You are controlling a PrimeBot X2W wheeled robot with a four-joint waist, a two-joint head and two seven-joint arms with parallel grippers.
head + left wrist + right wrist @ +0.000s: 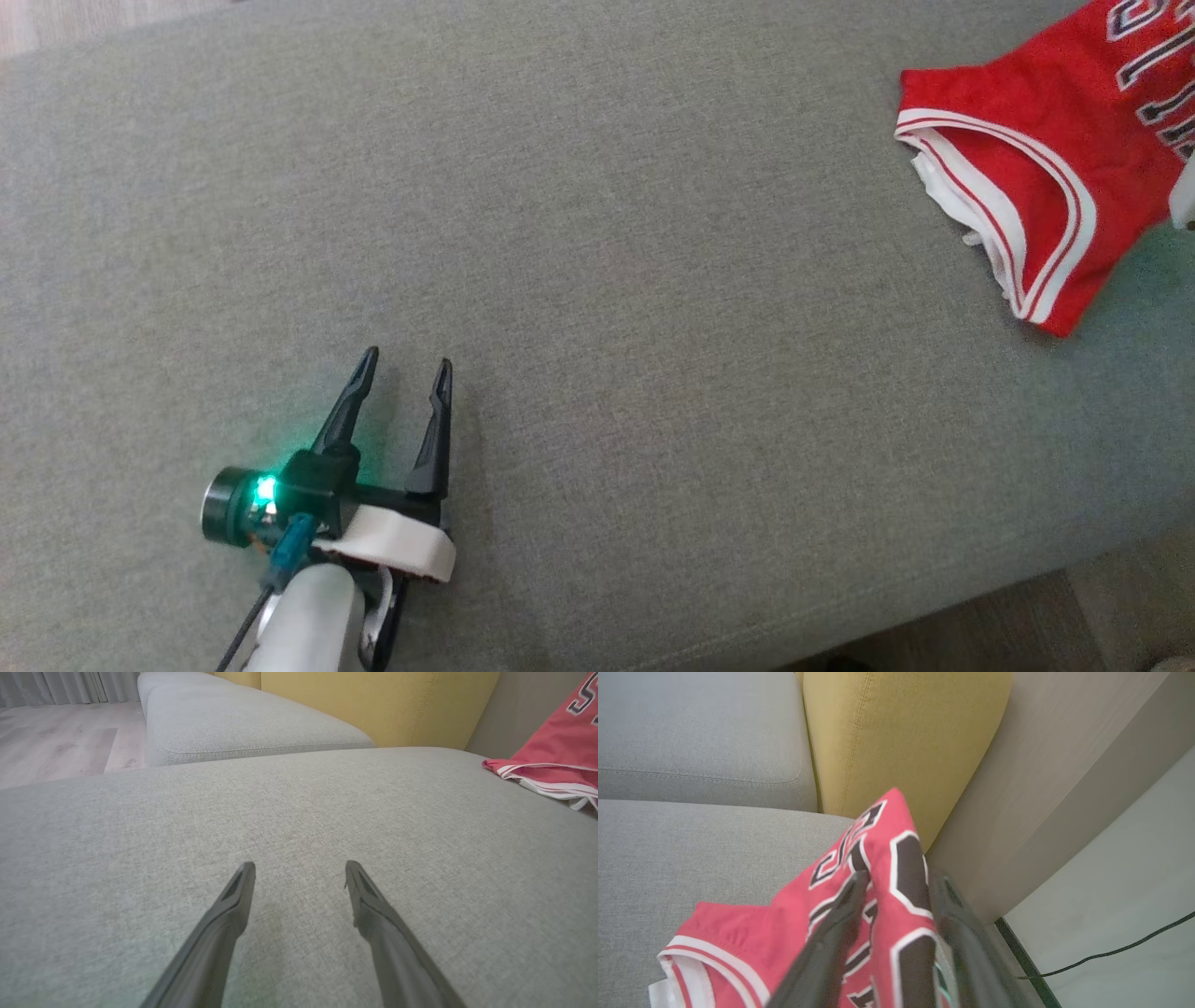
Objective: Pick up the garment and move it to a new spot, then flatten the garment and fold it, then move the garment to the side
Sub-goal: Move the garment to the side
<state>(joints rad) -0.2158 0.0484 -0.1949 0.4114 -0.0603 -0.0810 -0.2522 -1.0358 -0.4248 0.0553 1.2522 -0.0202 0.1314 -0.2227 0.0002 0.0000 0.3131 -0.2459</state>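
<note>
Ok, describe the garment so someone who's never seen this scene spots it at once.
Take the grey sofa seat and follow it to the end beside the yellow cushion. There is the garment: a rumpled red jersey with white-striped trim and dark, white-edged lettering, unlike the plain upholstery.

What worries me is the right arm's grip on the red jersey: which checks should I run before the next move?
1. Left gripper open, holding nothing: ok.
2. Right gripper hold on the red sleeveless jersey with white trim: cannot tell; fabric sits between its fingers.
3. Jersey lying flat: not ok, bunched, one fold peaking upward.
4. Jersey on the grey woven sofa cushion: ok, at the head view's upper right.
5. Room to spread it: ok, a wide stretch of cushion lies between left gripper and jersey.
</note>
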